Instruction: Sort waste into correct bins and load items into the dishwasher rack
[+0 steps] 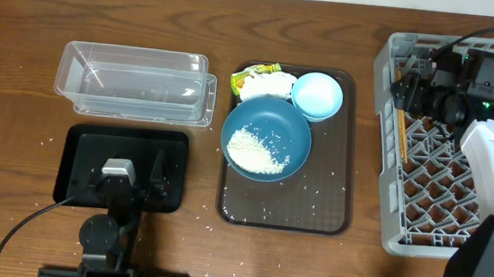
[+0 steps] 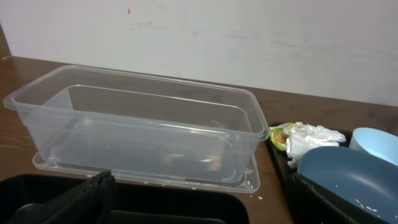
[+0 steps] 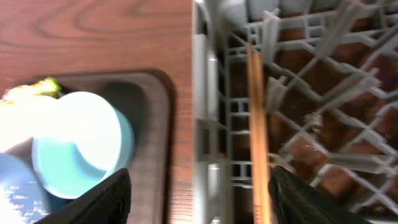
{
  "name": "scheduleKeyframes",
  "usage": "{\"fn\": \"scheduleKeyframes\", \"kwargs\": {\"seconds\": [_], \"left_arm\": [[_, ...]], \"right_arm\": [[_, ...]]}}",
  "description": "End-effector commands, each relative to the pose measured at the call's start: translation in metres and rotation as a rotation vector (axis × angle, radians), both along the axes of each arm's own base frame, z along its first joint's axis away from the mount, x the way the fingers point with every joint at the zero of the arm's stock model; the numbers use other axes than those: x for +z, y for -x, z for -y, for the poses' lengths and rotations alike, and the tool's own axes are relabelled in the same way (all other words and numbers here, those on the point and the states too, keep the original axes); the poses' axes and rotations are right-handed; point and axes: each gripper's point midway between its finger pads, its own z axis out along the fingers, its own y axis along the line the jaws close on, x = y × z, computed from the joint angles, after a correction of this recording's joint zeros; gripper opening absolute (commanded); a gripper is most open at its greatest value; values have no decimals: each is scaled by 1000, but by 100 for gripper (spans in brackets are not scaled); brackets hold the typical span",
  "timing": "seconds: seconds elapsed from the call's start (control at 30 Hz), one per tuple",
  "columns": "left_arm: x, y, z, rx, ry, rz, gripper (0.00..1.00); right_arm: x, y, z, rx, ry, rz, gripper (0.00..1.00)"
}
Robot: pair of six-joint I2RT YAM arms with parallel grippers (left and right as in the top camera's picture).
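Chopsticks [image 3: 256, 124] lie in the grey dishwasher rack [image 1: 447, 187] along its left wall, seen from overhead as chopsticks [image 1: 402, 134]. My right gripper [image 3: 199, 202] hangs over that wall, open, with its fingers apart and off the sticks. A dark-blue bowl [image 1: 267, 138] holds white rice [image 1: 257, 151]. Behind it sit a light-blue bowl [image 1: 317, 95] and a crumpled tissue with a yellow-green wrapper [image 1: 256, 81]. My left gripper [image 1: 131, 180] rests open over the black tray [image 1: 80, 155], in front of the clear container [image 2: 137, 124].
Both bowls and the tissue stand on a dark brown serving tray [image 1: 332, 191] at the table's middle. Loose rice grains are scattered on that tray and on the wood around it. In the right wrist view the rack's wall [image 3: 211, 93] stands next to the tray's corner.
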Motion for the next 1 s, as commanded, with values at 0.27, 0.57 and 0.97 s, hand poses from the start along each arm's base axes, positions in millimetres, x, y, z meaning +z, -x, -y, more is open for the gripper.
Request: {"fn": "scheduleKeyframes", "kwargs": {"seconds": [0.27, 0.57, 0.97], "left_arm": [[-15, 1, 2, -14, -10, -44, 89], [-15, 1, 2, -14, -10, -44, 89], [-15, 1, 2, -14, -10, -44, 89]], "right_arm": [[101, 20, 12, -165, -16, 201, 99], [103, 43, 97, -550, 182, 165, 99], [83, 97, 183, -800, 252, 23, 99]]}}
